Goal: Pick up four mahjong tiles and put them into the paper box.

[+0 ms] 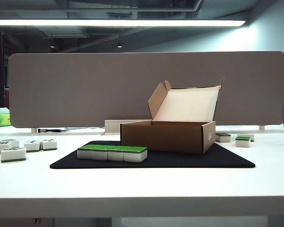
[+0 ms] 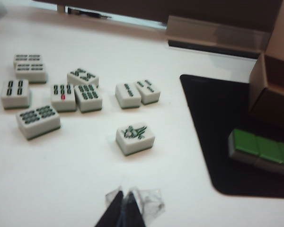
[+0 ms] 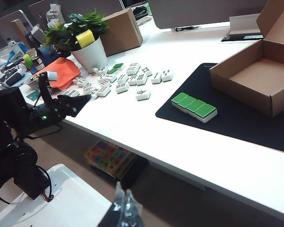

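- Sitting in a tight row on the black mat (image 1: pixel 151 161), the four mahjong tiles (image 1: pixel 112 152) are lying green side up, touching side to side, just in front of the paper box (image 1: pixel 168 136) and toward its left corner in the exterior view.
- Standing open behind them, the paper box is showing its lid flap tipped back and a bare, pale inside; none of the four tiles is in it yet.
- Judging by their look, the tiles are behaving as small, hard, smooth blocks: stiff, dense for their size, and likely slippery on their glossy faces. Squeezing the row from its two ends looks like the way to lift all four at once, with firm, level pressure so the middle tiles are not buckling out; gripping across the narrow width would probably be taking only part of the row.
- The left gripper (image 2: pixel 124 210) is hovering over bare white table, near the loose white-faced tiles (image 2: pixel 135 137) and well apart from the green row; its tips are pressed together and holding nothing.
- The right gripper (image 3: pixel 124 213) is hanging off the table's front edge, high and well back from the row, looking down across mat and box; its fingertips are sitting together too, gripping nothing.
- Neither arm is showing in the exterior view.
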